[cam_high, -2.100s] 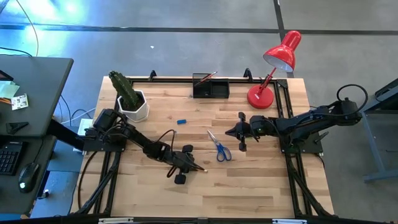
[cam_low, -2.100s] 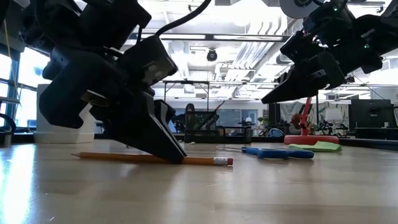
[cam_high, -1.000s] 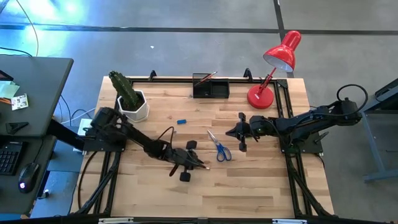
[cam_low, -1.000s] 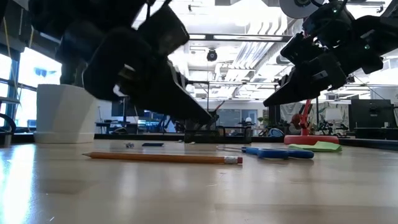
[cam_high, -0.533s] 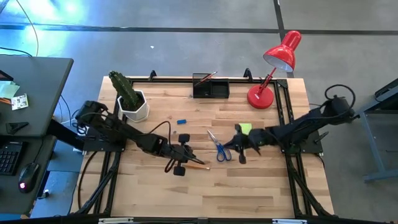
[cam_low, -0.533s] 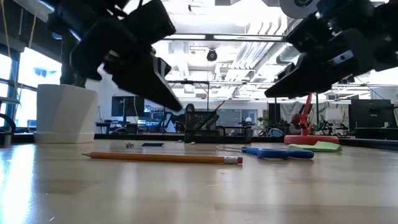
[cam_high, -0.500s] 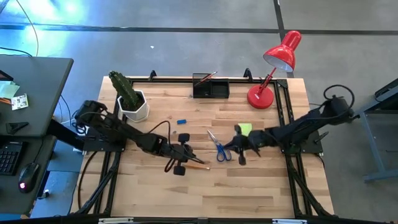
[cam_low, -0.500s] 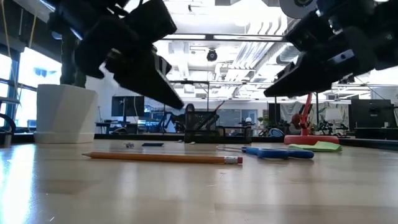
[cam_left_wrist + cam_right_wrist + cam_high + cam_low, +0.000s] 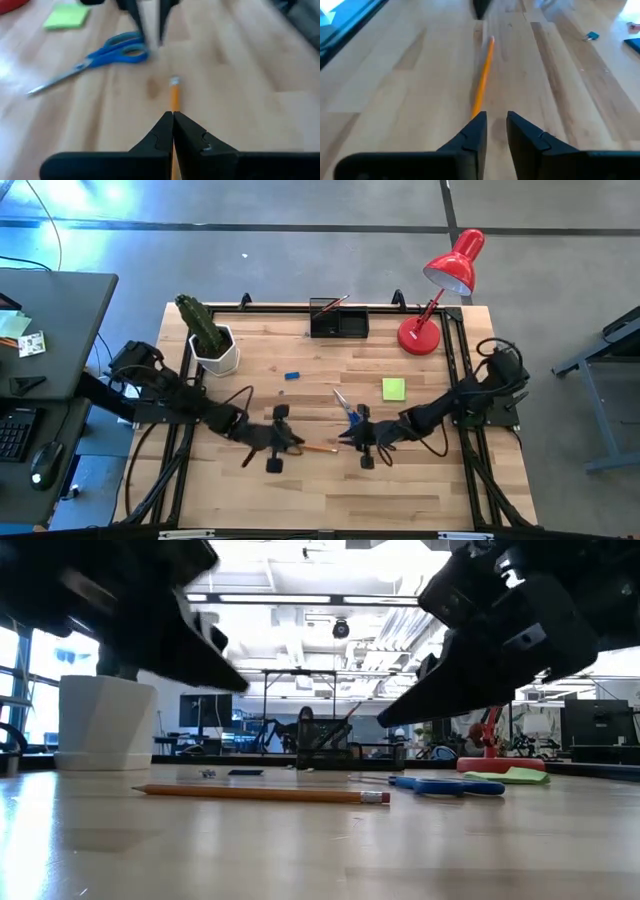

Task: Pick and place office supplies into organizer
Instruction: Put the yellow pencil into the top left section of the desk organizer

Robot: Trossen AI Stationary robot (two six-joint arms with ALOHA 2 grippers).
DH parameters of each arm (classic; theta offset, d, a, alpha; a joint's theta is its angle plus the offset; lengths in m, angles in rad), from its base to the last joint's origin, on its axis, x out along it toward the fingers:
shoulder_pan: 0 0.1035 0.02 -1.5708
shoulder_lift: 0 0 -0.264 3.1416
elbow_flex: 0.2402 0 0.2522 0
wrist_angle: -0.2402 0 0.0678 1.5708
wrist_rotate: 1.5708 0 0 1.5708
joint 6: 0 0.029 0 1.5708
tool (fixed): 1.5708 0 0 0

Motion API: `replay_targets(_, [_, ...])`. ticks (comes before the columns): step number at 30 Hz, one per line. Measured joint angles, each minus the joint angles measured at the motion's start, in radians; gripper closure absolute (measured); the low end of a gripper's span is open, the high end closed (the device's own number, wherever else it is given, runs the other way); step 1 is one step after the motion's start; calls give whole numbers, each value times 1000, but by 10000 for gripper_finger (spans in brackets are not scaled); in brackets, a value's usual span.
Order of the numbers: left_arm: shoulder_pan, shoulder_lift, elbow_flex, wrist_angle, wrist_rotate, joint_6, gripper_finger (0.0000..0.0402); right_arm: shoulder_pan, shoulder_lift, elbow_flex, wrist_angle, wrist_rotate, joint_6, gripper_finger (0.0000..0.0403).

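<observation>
Pencil [image 9: 318, 448] flat on table [image 9: 420, 480] near middle, toward front edge, eraser end toward right gripper [image 9: 352, 442]. Right gripper just off that end, fingers [image 9: 475, 131] narrowly apart, holding nothing. Left gripper [image 9: 290, 442] at opposite end — fingers [image 9: 165, 131] pressed together, empty. Blue-handled scissors [image 9: 346, 408] just behind right gripper; lime-green sticky-note pad [image 9: 393, 388] further right; organizer [image 9: 338, 323] at back edge.
</observation>
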Motion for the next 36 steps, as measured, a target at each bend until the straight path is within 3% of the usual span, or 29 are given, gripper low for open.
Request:
replay_targets(6, [-109,0,-34,95,-21,-24,401,64,75,117,-18,36,13,320])
replay_targets(11, [-184,0,-36,110,-80,-35,401,106,108,259,-275,139,-18,320])
replay_targets(16, [-228,1,-41,109,-142,-68,401,97,167,359,-364,129,0,320])
replay_targets(25, [-237,8,-47,106,-136,-83,399,94,219,334,-240,127,133,320])
replay_targets(36, [-237,8,-45,103,-136,-83,399,111,262,331,-279,216,161,320])
